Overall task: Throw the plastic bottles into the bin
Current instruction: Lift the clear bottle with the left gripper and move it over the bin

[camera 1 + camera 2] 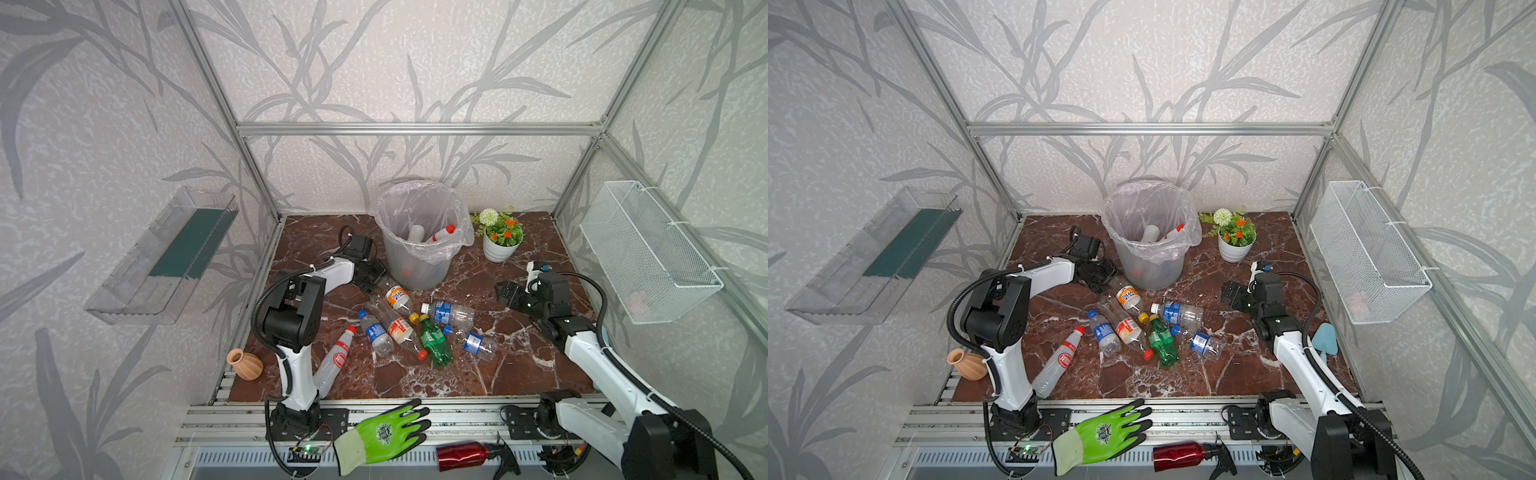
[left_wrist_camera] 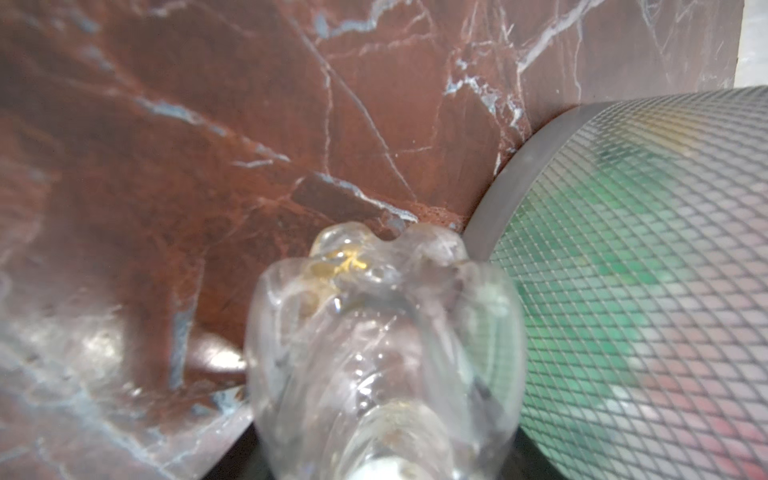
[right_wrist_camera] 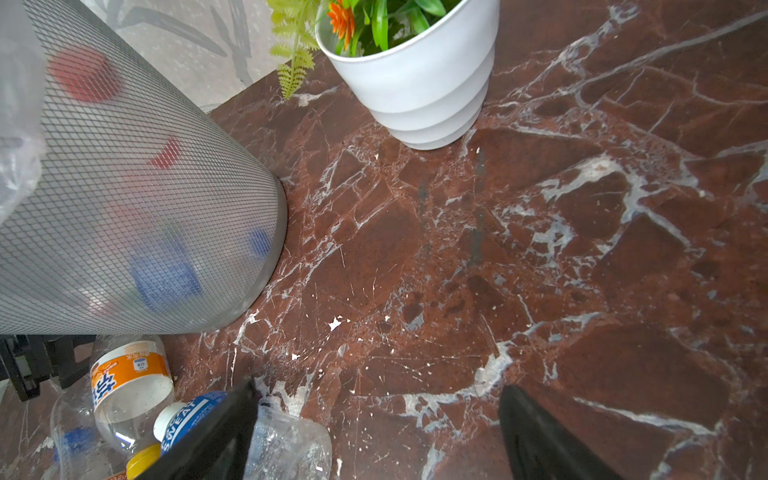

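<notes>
The grey bin (image 1: 415, 270), lined with a clear bag, stands at the back middle with bottles inside. Several plastic bottles lie in front of it: orange-labelled (image 1: 395, 296), blue-labelled (image 1: 451, 312), green (image 1: 434, 343) and red-labelled (image 1: 338, 357). My left gripper (image 1: 376, 280) is low at the bin's left foot. In the left wrist view a clear bottle (image 2: 382, 353) lies lengthwise between the jaws, which are still closing on it, with the bin wall (image 2: 644, 270) beside it. My right gripper (image 3: 376, 386) hangs open over bare floor right of the pile, holding nothing.
A white flower pot (image 1: 500, 249) stands right of the bin. A terracotta vase (image 1: 246, 365) sits at the front left. A green glove (image 1: 386, 432) and a red spray bottle (image 1: 461, 455) lie on the front rail. A wire basket (image 1: 648, 257) hangs on the right wall.
</notes>
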